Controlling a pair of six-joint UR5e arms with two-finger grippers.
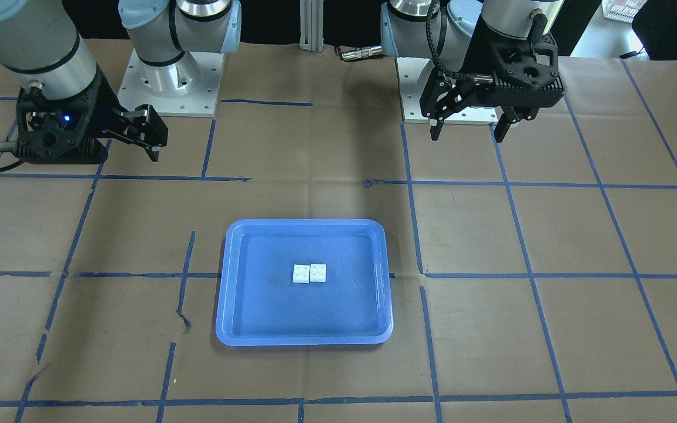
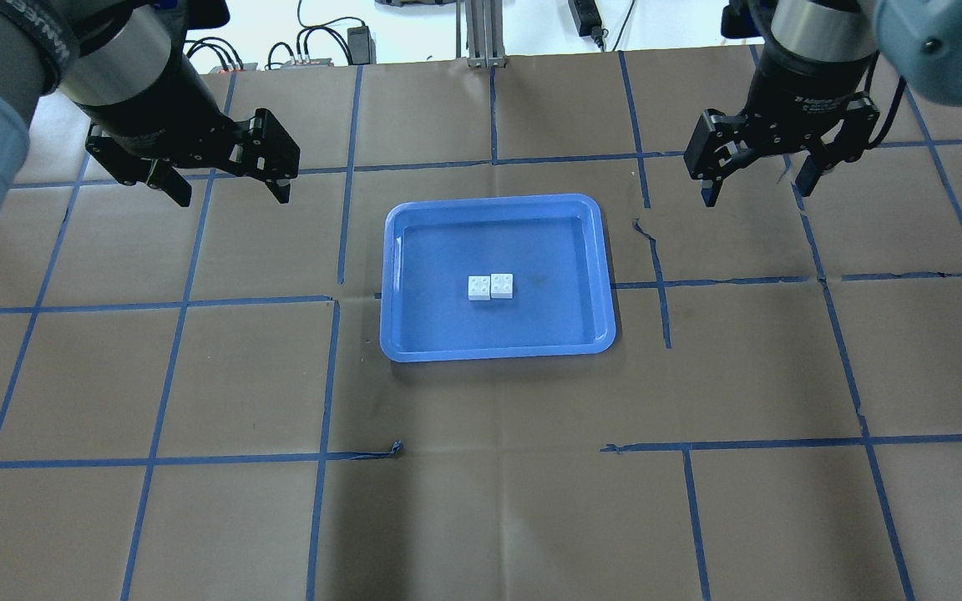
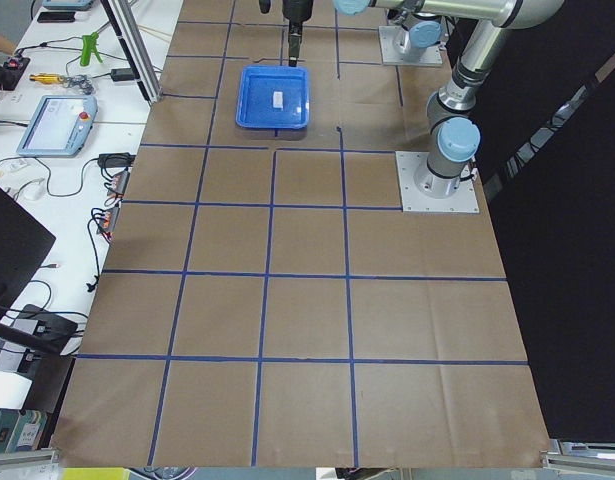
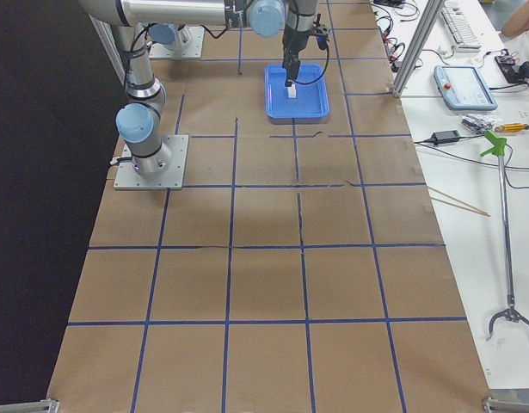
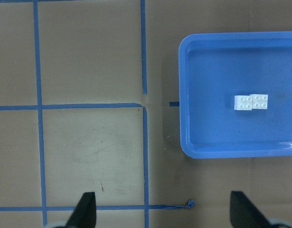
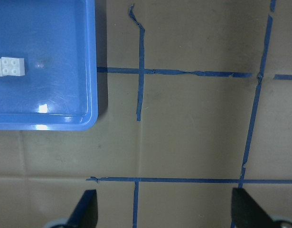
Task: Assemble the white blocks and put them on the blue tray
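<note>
Two white blocks (image 2: 478, 288) (image 2: 502, 285) lie side by side, touching, studs up, in the middle of the blue tray (image 2: 493, 200). They also show in the front view (image 1: 301, 274) (image 1: 317, 272) and in the left wrist view (image 5: 243, 103) (image 5: 259, 101). The right wrist view shows both blocks (image 6: 12, 66) at its left edge, in the tray (image 6: 91, 71). My left gripper (image 2: 232, 197) is open and empty, raised well to the left of the tray. My right gripper (image 2: 756, 194) is open and empty, raised well to its right.
The table is covered in brown paper (image 2: 481, 467) with a grid of blue tape. The two arm bases (image 1: 168, 82) (image 1: 432, 88) stand on the robot's side. A bench with tools and a tablet (image 4: 466, 86) runs along the far side.
</note>
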